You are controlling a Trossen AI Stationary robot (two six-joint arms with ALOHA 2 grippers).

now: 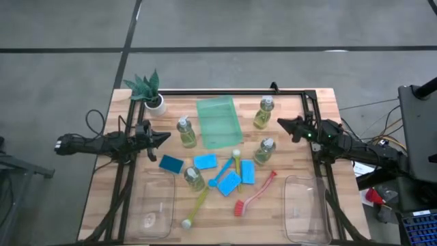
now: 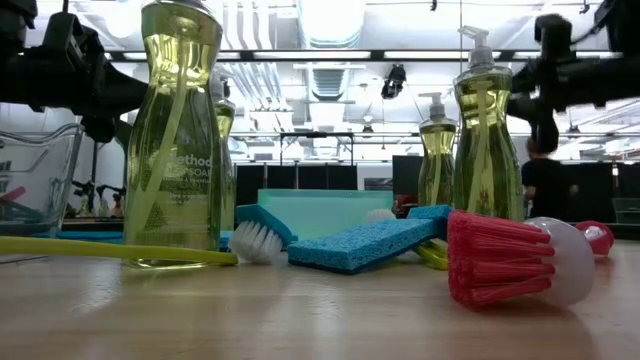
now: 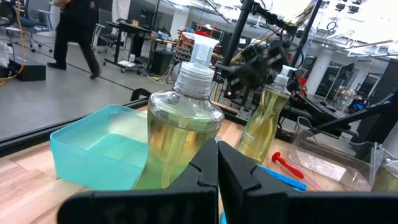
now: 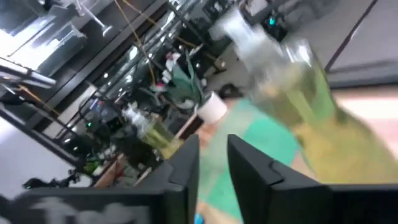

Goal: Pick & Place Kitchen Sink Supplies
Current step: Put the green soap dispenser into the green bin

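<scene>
Four clear bottles of yellow-green liquid stand upright on the wooden table: back left, back right, mid right and front. Several blue sponges lie flat among them, with a yellow brush, a red brush and a blue brush. My left gripper is shut and empty, hovering just left of the back left bottle. My right gripper is open and empty, just right of the back right bottle.
A translucent green tray lies at the back centre between the two back bottles. A white-potted plant stands at the back left corner. Clear bins sit at the front left and front right. People move in the room beyond.
</scene>
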